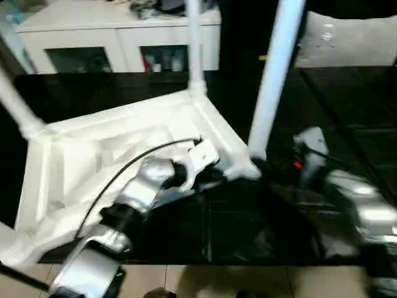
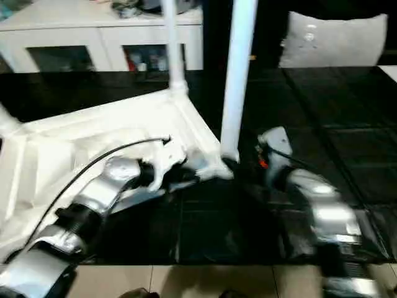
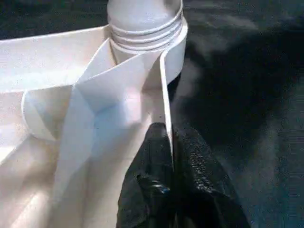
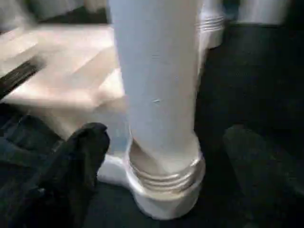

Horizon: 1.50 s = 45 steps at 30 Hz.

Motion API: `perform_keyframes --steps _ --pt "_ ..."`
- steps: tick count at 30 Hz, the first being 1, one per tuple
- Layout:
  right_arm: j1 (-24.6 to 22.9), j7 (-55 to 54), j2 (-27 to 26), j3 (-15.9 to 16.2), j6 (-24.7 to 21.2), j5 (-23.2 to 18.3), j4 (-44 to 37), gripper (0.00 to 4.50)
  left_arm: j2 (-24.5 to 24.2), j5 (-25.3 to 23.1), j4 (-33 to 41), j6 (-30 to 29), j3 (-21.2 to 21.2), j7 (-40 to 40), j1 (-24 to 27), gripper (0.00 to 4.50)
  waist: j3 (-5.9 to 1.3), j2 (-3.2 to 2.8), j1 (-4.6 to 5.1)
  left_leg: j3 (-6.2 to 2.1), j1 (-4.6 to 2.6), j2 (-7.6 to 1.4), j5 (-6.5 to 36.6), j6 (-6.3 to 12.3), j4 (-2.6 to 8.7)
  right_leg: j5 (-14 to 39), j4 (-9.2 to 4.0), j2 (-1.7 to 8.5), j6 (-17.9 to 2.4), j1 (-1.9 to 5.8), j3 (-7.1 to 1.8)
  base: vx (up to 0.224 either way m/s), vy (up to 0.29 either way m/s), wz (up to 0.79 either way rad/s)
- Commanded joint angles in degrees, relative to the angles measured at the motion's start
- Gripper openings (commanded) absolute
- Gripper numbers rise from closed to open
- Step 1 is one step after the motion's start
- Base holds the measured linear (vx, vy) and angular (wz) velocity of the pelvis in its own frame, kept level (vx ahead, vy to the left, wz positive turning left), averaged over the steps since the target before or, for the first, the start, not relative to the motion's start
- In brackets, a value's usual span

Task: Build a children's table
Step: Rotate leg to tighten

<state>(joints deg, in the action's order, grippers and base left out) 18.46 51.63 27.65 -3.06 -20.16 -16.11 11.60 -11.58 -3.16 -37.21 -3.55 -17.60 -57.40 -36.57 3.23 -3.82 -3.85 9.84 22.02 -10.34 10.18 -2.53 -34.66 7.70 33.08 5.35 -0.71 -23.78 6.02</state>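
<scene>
On the black worktop (image 1: 310, 236), the white children's table (image 1: 93, 161) lies upside down, ribbed underside showing, with legs rising from its corner sockets. The left pincer (image 3: 168, 142) is clenched on the thin side wall of the tabletop, just beside the near corner socket, where a tapered leg (image 1: 273, 81) stands upright. The right pincer (image 4: 161, 156) is released, its black fingers (image 4: 80, 156) spread wide on either side of that leg's base.
</scene>
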Motion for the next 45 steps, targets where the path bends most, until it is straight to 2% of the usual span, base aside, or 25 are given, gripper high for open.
perform_keyframes --steps 1,4,7,8,10,11,15,17,26,34,35,38,39,41,42,43,44,45 --pt "0.0 5.5 1.0 0.8 0.4 -1.9 -1.9 4.38 -1.0 1.4 3.3 4.1 -0.5 -3.8 -1.5 0.0 -4.63 0.91 -0.29 -0.56 -0.7 -2.2 12.6 6.26 3.51 21.6 -4.52 3.05 -9.0 3.81 -2.11 0.0 0.0 0.0" --pt "-0.5 16.0 5.4 2.8 2.8 -3.1 -2.3 4.38 -4.3 2.1 2.8 8.1 -2.4 -12.6 -1.2 0.0 -4.58 1.07 -0.8 -0.58 -0.8 -2.39 13.4 6.18 3.5 22.9 -4.61 3.16 -8.9 3.73 -2.02 0.0 0.0 0.0" --pt "-0.4 17.8 6.0 3.3 3.0 -3.2 -2.2 4.38 -4.7 2.4 2.7 8.8 -2.6 -14.3 -1.2 0.0 -4.68 0.88 -1.55 -0.55 -1.1 -2.77 12.9 5.76 3.51 20.8 -4.24 3.21 -10.1 3.27 -2.33 0.0 0.0 0.0" --pt "-0.1 19.7 6.6 4.1 3.0 -3.4 -1.8 4.21 -5.4 2.8 2.7 9.4 -2.9 -16.7 -1.4 0.0 -4.71 1.02 -1.79 -0.56 -1.13 -2.81 13.0 5.56 3.55 20.4 -4.05 3.29 -10.7 3.35 -2.36 0.0 0.0 0.0" --pt "0.2 21.2 7.1 4.7 3.2 -3.8 -1.5 4.21 -5.8 3.1 2.6 9.9 -3.1 -18.3 -1.6 0.0 -4.65 1.11 -2.08 -0.53 -1.02 -2.79 13.2 5.45 3.59 21.0 -4.05 3.41 -10.6 3.42 -2.4 0.0 0.0 0.0" --pt "0.9 24.0 7.6 6.2 3.5 -3.9 -0.6 4.07 -6.9 3.6 2.4 11.6 -4.0 -22.2 -1.9 0.0 -4.67 1.31 -2.25 -0.52 -1.01 -2.82 13.0 5.37 3.62 21.2 -4.04 3.44 -10.5 3.47 -2.45 0.0 0.0 0.0" --pt "1.6 25.9 7.5 7.6 3.7 -3.6 0.2 3.61 -7.3 3.6 2.0 12.6 -4.7 -24.2 -2.2 0.0 -4.69 1.24 -2.65 -0.51 -1.09 -2.85 12.9 5.16 3.6 21.4 -3.94 3.52 -10.6 3.31 -2.55 0.0 0.0 0.0" --pt "1.7 26.4 7.2 8.1 3.8 -3.4 0.4 3.61 -7.4 3.5 1.8 13.0 -4.8 -24.6 -2.3 0.0 -4.65 1.3 -2.76 -0.55 -1.03 -2.86 13.0 4.81 3.64 21.9 -3.95 3.57 -10.4 3.39 -2.51 0.0 0.0 0.0" --pt "2.0 28.8 6.4 10.0 2.7 -4.4 0.4 2.72 -7.5 3.2 0.7 14.2 -4.6 -25.1 -2.7 0.0 -4.68 1.36 -2.71 -0.57 -0.94 -2.76 12.5 4.7 3.63 22.7 -4.03 3.55 -9.8 3.46 -2.49 0.0 0.0 0.0" --pt "1.6 28.8 5.8 9.8 1.1 -5.5 0.2 2.12 -7.6 3.2 0.0 14.2 -4.2 -25.1 -2.8 0.0 -4.66 1.23 -2.73 -0.59 -0.96 -2.8 13.0 4.47 3.68 22.6 -4.05 3.5 -9.9 3.4 -2.47 0.0 0.0 0.0" --pt "0.9 27.3 5.1 9.3 -1.0 -6.7 -1.0 2.05 -7.4 3.3 0.0 13.3 -3.8 -24.2 -2.5 0.0 -4.64 1.14 -2.72 -0.62 -0.98 -2.81 13.1 4.34 3.73 22.8 -4.09 3.49 -9.8 3.41 -2.47 0.0 0.0 0.0" --pt "0.1 23.9 3.8 8.8 -3.5 -7.5 -2.8 2.02 -6.7 3.3 0.4 11.3 -3.0 -21.7 -2.1 0.0 -4.53 1.2 -2.61 -0.64 -1.01 -2.75 13.8 4.1 3.8 24.0 -4.23 3.45 -9.4 3.41 -2.4 0.0 0.0 0.0" --pt "0.1 23.9 3.8 8.8 -3.5 -7.5 -2.8 2.02 -6.7 3.3 0.4 11.3 -3.0 -21.7 -2.1 0.0 -4.38 1.02 -2.59 -0.58 -1.15 -2.72 14.4 3.84 3.84 25.3 -4.55 3.44 -9.0 3.27 -2.4 0.0 0.0 0.0" --pt "-0.2 20.7 2.6 8.4 -5.2 -7.4 -3.8 2.01 -6.1 3.4 0.9 9.7 -2.5 -19.9 -1.9 0.0 -4.28 1.11 -2.44 -0.66 -1.3 -2.6 15.4 3.17 3.92 28.2 -4.84 3.46 -7.7 3.2 -2.26 0.0 0.0 0.0" --pt "0.8 5.3 -3.7 6.9 -6.3 -2.3 -2.3 2.01 -3.1 3.9 3.1 3.2 -0.6 -12.9 -1.2 0.0 -4.13 0.91 -2.18 -0.71 -1.48 -2.46 16.4 2.69 3.87 30.1 -5.09 3.45 -7.3 3.05 -2.11 0.0 0.0 0.0" --pt "0.8 5.3 -3.7 6.9 -6.3 -2.3 -2.3 2.01 -3.1 3.9 3.1 3.2 -0.6 -12.9 -1.2 0.0 -3.95 0.95 -1.73 -0.81 -1.22 -2.59 16.5 1.72 4.07 30.1 -4.77 3.42 -7.2 3.1 -2.16 0.0 0.0 0.0" --pt "1.3 0.9 -5.6 6.5 -6.1 -0.6 -1.4 2.0 -2.2 4.0 3.7 1.3 -0.2 -11.0 -1.1 0.0 -3.81 0.91 -1.09 -0.96 -1.72 -2.07 18.7 0.39 3.88 34.0 -5.51 3.41 -6.2 2.72 -1.47 0.0 0.0 0.0" --pt "2.1 -4.0 -8.1 5.8 -5.8 0.8 -0.2 2.0 -0.7 3.7 3.9 -0.2 0.3 -7.8 -1.2 0.0 -3.69 1.23 -0.62 -1.16 -1.53 -1.73 19.4 0.0 3.81 35.9 -5.87 3.43 -4.9 3.13 -0.95 0.0 0.0 0.0"
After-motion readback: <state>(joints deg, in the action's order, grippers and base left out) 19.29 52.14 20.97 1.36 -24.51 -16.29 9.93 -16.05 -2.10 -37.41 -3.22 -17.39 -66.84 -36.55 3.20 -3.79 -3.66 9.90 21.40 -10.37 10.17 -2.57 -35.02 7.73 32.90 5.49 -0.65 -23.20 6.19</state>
